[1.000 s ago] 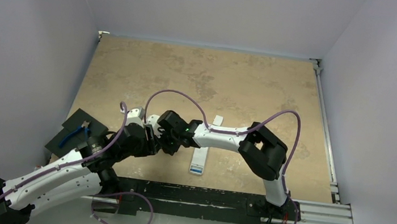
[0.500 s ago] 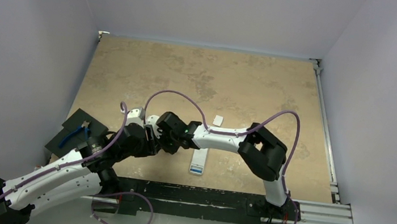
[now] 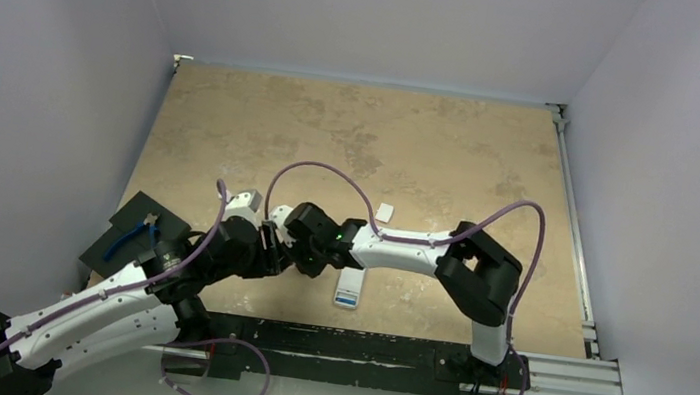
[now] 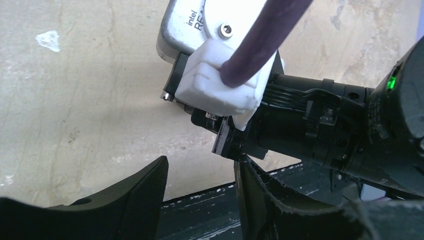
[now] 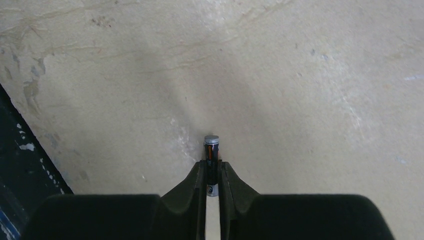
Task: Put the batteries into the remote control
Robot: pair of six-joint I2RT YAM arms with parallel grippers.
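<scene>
Right wrist view, bottom centre: right claw (image 5: 212, 170) closed on the dark battery (image 5: 211, 146); battery lies along the fingers, silver cap poking past the tips, tan table (image 5: 300, 75) behind. Left claw (image 4: 200, 175) open at the bottom of its view, nothing between the fingers (image 4: 135, 200); right arm's wrist (image 4: 320, 130) fills the right side. Top view: remote (image 3: 349, 288) lies lower centre, just right of the two crowded claws; white square piece (image 3: 384, 212) above it; pliers (image 3: 127, 238) on black mat (image 3: 148, 213), left.
</scene>
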